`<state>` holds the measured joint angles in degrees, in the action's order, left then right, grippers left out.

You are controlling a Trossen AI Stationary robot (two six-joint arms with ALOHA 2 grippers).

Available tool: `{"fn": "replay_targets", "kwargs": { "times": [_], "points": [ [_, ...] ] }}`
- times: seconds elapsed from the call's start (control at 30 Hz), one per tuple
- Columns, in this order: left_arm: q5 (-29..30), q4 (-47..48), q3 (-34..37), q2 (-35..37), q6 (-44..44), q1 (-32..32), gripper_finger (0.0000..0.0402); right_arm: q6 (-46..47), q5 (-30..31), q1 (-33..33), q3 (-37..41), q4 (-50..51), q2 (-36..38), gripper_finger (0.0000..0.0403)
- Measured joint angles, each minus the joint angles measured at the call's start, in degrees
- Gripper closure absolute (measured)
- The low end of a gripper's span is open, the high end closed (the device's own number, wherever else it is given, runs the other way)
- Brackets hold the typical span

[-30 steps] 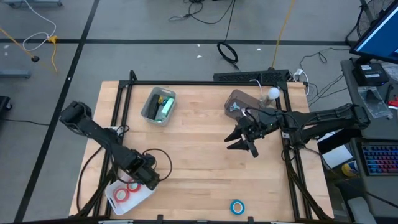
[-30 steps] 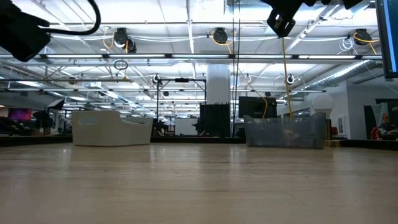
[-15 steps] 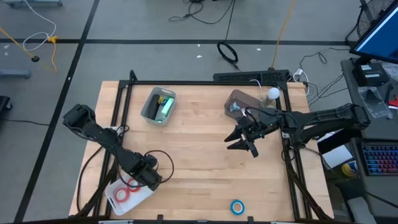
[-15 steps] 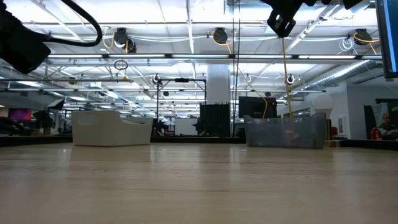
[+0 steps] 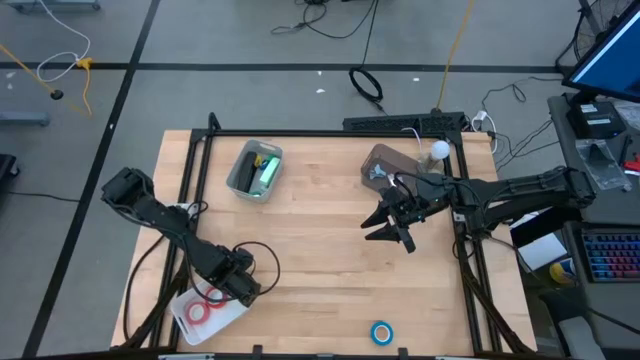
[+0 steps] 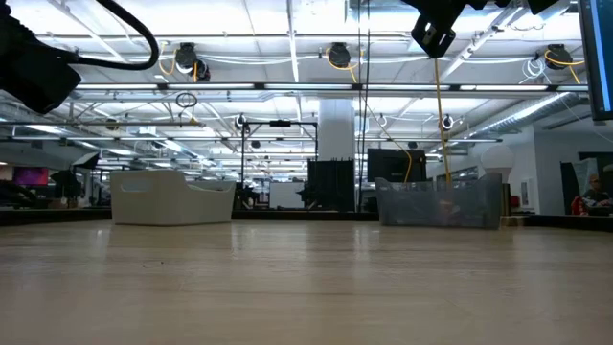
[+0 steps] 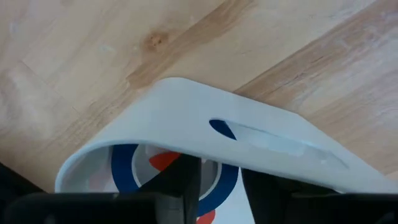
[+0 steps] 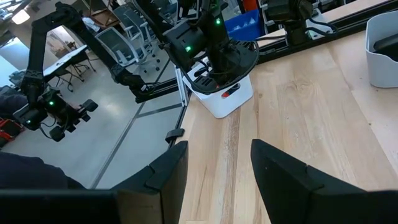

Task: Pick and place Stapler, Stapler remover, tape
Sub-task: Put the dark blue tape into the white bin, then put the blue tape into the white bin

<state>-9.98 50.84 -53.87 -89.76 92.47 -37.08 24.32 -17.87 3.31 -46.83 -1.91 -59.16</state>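
Tape, a blue roll [image 5: 381, 332], lay flat at six o'clock by the table's [image 5: 320, 250] near edge. Left gripper [image 5: 240, 287], slightly parted, was over the white tray [image 5: 190, 318] at seven o'clock holding red rolls [image 5: 203, 306]. Right gripper [image 5: 395, 228] hovered open at centre, bare wood around.

Setting: a robotics lab in a large open hall.
Bench: a wooden table [image 5: 320, 250] on a dark metal frame stood on a grey floor [image 5: 250, 40].
Around the table: loose cables [image 5: 365, 85] lay behind it; a monitor [image 5: 605, 55] and a keyboard [image 5: 610, 255] stood to its right.
Above the table: ceiling trusses with strip lights [image 6: 287, 91] ran overhead.
Beyond the table: office chairs [image 8: 121, 31] and another robot arm [image 8: 53, 93] stood on the open floor.
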Motion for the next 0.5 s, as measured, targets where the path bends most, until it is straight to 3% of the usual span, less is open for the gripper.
{"fn": "replay_targets", "kwargs": {
  "times": [0.5],
  "points": [
    [-0.87,-0.08,0.02,3.52,2.68,0.00,0.0259,0.02,0.00,0.00,0.00,-0.02,-0.02,0.0232]
  ]
}}
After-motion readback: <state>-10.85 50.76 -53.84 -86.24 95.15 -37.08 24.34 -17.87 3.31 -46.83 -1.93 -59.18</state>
